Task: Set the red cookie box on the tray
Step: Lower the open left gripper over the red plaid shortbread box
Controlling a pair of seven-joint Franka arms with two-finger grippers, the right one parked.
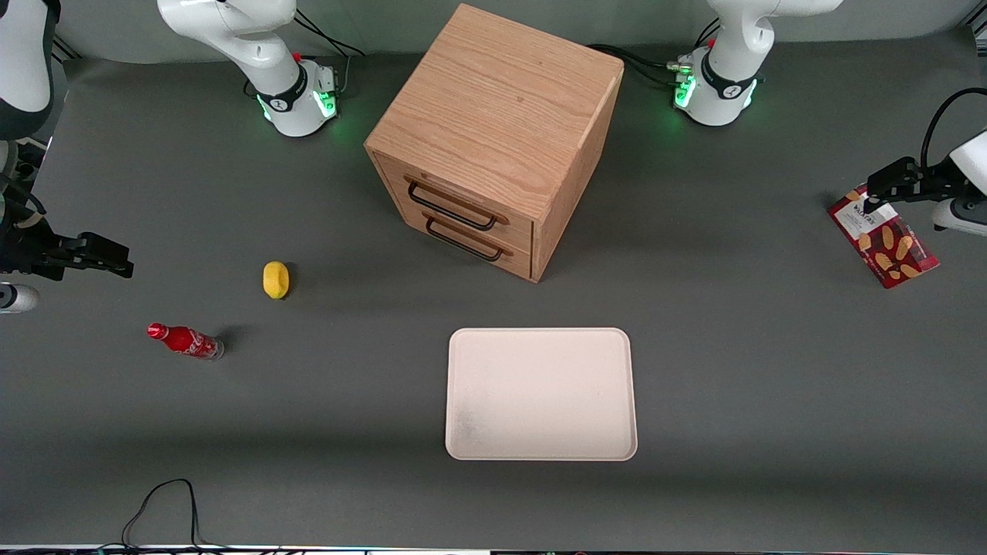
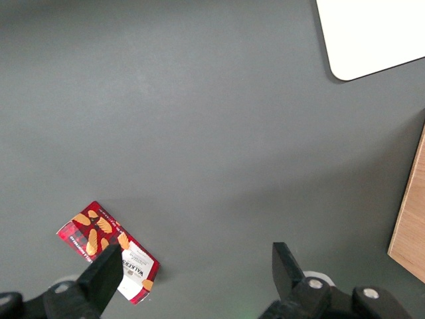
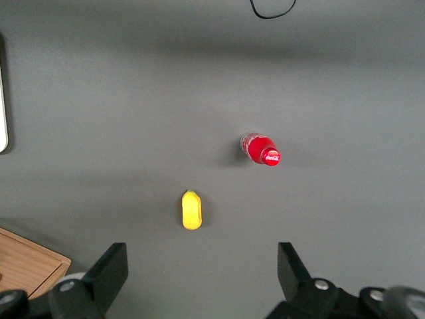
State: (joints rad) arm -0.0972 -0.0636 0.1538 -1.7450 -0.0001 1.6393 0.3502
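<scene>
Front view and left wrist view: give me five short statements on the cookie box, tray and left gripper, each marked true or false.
1. The flat dark-red cookie box lies on the grey table, not on the tray. True.
2. The large off-white plastic tray holds a yellow lemon. False: the tray is bare.
3. The left gripper is shut on the box. False: its fingers are open, above the box end.
4. The tray is nearer the front camera than the wooden two-drawer cabinet. True.
5. Both cabinet drawers are pulled out. False: both are closed.
</scene>
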